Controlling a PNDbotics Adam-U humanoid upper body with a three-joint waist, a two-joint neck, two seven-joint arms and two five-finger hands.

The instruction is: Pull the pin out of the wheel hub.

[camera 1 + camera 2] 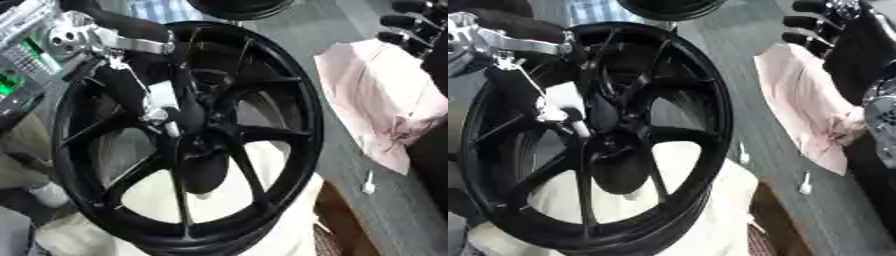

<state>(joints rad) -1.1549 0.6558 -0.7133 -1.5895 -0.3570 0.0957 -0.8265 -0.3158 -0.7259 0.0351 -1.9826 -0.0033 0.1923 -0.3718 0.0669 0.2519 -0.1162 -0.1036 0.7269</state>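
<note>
Wheel hub point(188, 140) – matte black, curved spokes, thick rim – stands tilted on pale cloth point(693, 165) at near edge of grey table point(798, 220), filling most of both views. Left hand point(149, 95), black with silver joints, reaches into spokes near hub centre; fingers lost against black metal, cannot tell whether together or apart. Pin itself visible, white, at left hand. Right hand point(820, 25) at far right corner, fingers spread straight, over crumpled pink cloth point(376, 95). Small white piece point(805, 186) on table – shape unclear.
</note>
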